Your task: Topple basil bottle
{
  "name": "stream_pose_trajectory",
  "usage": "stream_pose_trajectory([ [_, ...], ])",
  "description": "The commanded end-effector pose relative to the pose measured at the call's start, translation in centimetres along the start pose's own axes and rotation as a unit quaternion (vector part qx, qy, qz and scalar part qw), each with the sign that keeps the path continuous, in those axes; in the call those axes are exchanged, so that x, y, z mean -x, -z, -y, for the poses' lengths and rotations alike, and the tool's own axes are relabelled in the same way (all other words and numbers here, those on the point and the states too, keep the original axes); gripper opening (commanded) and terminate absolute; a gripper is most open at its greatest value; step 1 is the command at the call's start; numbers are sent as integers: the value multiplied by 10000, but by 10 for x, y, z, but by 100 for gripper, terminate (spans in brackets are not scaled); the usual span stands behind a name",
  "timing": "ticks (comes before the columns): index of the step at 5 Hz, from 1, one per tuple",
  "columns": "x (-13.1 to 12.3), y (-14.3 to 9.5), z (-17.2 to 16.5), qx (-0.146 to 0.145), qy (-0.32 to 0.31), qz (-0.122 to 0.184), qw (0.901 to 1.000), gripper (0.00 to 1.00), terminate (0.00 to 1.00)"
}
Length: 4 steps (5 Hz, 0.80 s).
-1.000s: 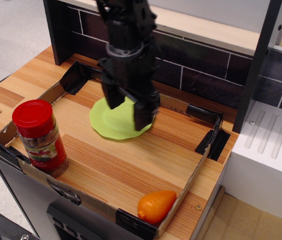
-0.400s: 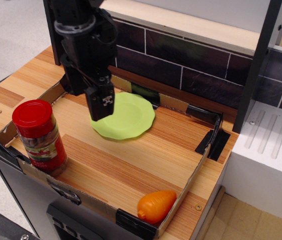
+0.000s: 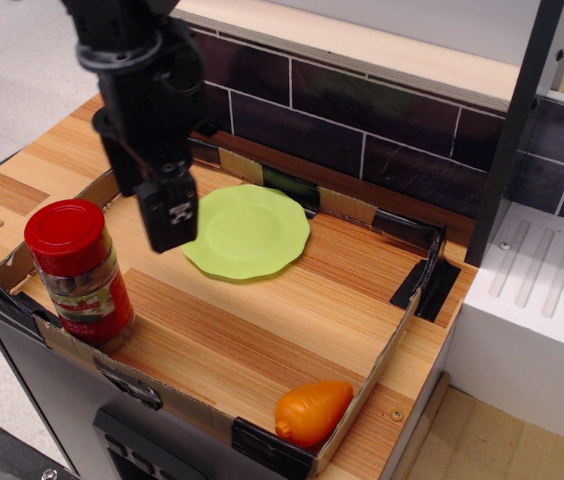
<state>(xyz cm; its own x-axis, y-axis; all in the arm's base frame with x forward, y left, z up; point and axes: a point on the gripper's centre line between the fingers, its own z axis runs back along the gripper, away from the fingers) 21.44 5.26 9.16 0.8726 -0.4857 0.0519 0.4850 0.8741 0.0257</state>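
Red-capped basil bottle (image 3: 81, 272), green plate (image 3: 247, 231), orange carrot (image 3: 313, 411)

My gripper (image 3: 167, 215) hangs just right of the upright basil bottle (image 3: 80, 272), left of the green plate (image 3: 247, 231); carrot (image 3: 312, 412) lies near the front corner.

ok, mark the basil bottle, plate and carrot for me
basil bottle (image 3: 82, 275), main camera view, on the label below the red cap
plate (image 3: 250, 230), main camera view, centre of its green face
carrot (image 3: 314, 411), main camera view, mid-body
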Motion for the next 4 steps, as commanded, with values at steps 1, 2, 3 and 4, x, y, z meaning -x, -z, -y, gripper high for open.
stream_pose_trajectory([
  [1,14,-4,-11,-142,214,-60,9997,100,0],
  [2,19,-4,-15,-204,238,-15,9995,100,0],
  [3,25,-2,-17,-252,293,-14,9993,100,0],
  [4,33,-5,-21,-215,389,-16,9990,100,0],
])
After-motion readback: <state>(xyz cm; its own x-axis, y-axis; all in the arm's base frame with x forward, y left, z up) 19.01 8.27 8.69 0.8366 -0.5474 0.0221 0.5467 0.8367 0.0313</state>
